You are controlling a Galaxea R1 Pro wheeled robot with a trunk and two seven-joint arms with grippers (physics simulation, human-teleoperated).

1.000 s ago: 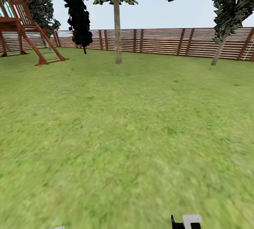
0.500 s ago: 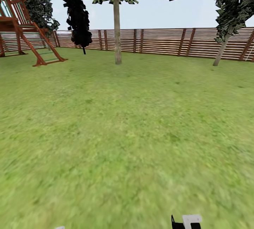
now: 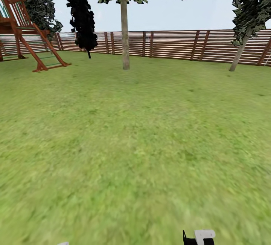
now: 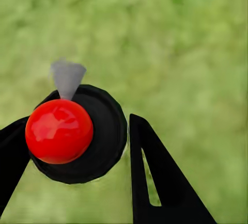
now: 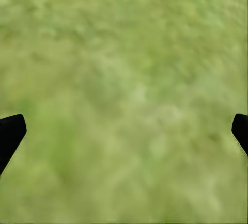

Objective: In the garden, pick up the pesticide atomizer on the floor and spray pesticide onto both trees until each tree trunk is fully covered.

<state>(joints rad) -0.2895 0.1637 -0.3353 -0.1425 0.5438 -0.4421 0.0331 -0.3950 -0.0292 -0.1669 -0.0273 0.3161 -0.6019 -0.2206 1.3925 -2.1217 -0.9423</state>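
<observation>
Left gripper (image 4: 77,146) is clamped on a black object (image 4: 98,136) (red ball (image 4: 59,131) on top); right gripper (image 5: 124,131) spread wide, empty, grass (image 5: 124,53) beyond.

Slatted wooden fence (image 3: 169,45), wooden play frame (image 3: 26,30), pale sky (image 3: 210,7)

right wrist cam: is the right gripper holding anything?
No. The right gripper has its fingertips far apart with just grass between them.
</observation>
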